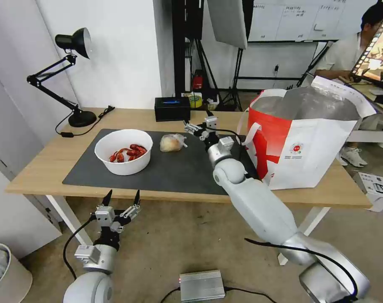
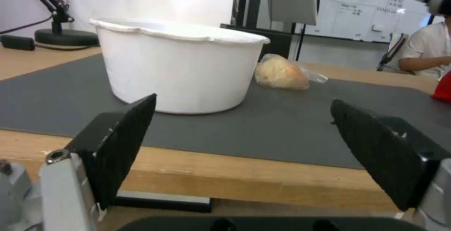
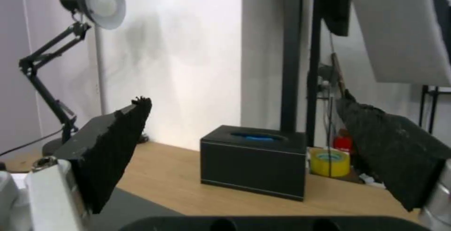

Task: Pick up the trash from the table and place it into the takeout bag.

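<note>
above mat (image 1: 174, 168): right pincer (image 1: 198, 124) agape, empty.

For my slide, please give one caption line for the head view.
Right gripper open above the mat beside the bagged lump; left gripper open below the table edge.

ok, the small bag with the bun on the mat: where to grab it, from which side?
Take the small bag by its twisted loose tail, the end toward the takeout bag, coming down from above. The lump is soft and rounded and lies flat on the mat. The right gripper, fingers open, is closest.
</note>
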{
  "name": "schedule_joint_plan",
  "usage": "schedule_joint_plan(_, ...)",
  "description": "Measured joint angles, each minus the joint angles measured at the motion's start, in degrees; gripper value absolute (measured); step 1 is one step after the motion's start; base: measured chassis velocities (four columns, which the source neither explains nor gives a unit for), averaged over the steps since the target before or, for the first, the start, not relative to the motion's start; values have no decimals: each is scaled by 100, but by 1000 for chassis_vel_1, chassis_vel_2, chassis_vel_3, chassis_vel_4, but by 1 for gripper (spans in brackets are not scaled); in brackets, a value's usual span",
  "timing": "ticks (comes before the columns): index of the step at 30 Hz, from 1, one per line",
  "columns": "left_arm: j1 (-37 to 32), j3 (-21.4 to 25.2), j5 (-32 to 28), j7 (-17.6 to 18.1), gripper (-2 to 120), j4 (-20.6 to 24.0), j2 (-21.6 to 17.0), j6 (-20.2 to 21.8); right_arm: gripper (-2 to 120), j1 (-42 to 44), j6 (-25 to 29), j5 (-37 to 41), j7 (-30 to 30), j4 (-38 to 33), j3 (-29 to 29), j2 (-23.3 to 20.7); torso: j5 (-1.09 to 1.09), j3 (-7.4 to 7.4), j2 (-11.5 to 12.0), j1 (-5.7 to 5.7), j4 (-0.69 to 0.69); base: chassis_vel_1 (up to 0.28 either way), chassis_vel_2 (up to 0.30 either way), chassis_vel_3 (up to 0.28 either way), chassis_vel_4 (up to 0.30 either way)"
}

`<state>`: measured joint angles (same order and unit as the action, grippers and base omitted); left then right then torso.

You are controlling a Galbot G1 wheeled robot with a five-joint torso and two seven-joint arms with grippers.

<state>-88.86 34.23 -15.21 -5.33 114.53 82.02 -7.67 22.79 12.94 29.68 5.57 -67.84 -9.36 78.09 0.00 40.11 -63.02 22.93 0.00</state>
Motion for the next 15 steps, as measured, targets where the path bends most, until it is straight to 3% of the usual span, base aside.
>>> schedule_joint_plan(12,20,-20,-2,-10,100,-59,49,-70,99,-638,19,72,-282,1289,-236,813,-1,0,0,-1,1,0,0,0,0)
schedule_joint_plan(15,28,-11,-8,-10,100,-67,46,-70,100,-706,-191,231,-193,1414,-323,865,0,0,0,-1,1,0,0,0,0)
